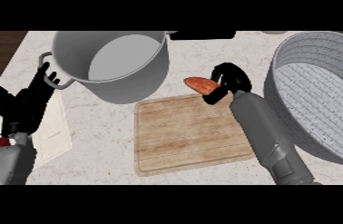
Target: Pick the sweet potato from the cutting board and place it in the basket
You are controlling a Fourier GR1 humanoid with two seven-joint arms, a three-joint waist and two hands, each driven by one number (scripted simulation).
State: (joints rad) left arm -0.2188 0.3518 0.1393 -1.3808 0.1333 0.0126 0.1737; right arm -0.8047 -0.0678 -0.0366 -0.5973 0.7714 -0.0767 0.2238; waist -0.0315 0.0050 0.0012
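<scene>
An orange sweet potato (200,84) is held above the far edge of the wooden cutting board (191,132). My right hand (226,82) is curled round its right end, so only the left half shows. The grey basket (295,82) stands at the right edge of the view, just right of that hand. My left hand (36,94) rests open at the left edge, fingers up, beside the pot's handle.
A large grey pot (114,64) stands at the back left, its base close to the board's far left corner. A white sheet (53,137) lies on the counter at the left. A dark object (201,35) sits at the back edge.
</scene>
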